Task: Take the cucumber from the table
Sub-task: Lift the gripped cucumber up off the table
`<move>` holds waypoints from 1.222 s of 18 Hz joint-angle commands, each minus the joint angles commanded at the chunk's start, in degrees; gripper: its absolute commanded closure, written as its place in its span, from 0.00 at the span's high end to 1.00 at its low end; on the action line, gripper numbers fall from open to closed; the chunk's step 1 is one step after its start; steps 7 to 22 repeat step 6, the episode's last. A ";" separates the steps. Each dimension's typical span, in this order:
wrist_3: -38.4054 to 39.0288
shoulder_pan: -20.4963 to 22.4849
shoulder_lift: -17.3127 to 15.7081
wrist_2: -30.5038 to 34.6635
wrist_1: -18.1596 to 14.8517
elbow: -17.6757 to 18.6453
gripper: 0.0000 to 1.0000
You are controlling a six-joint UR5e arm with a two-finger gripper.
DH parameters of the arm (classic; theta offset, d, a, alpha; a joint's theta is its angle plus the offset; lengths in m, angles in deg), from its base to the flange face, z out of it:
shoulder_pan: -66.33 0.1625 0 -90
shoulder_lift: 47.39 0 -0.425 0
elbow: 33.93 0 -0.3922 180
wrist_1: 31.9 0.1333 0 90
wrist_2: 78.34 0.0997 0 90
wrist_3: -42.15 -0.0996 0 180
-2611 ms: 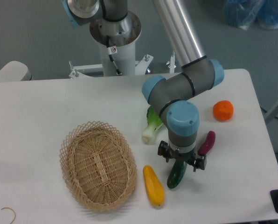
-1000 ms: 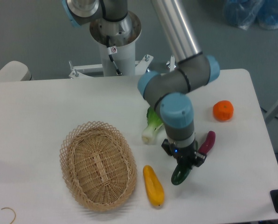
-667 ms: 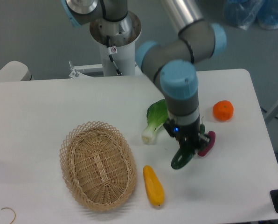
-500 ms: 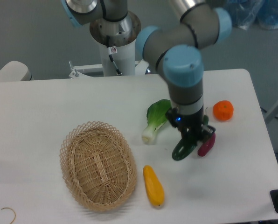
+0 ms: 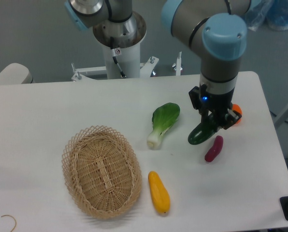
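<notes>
The gripper (image 5: 215, 121) is clenched on the cucumber (image 5: 202, 133), which is held tilted above the tabletop (image 5: 62, 106), just over the eggplant (image 5: 213, 148). The hold appears to be taken near the middle, though the fingers are partly hidden. A stiff, glossy, probably slippery body is judged likely to swing or slide; the mid-length hold keeps it steadier.

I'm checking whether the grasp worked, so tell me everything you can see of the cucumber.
The cucumber is dark green, glossy and elongated. It hangs tilted, its rounded lower end down-left and its middle clamped in the end effector, its upper end sticking out behind the fingers. It appears lifted off the white table, touching nothing but the end effector. It sits in the image just above the purple eggplant and right of the bok choy.
</notes>
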 joint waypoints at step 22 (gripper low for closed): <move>0.26 -0.09 -0.09 -0.88 0.17 -0.44 0.18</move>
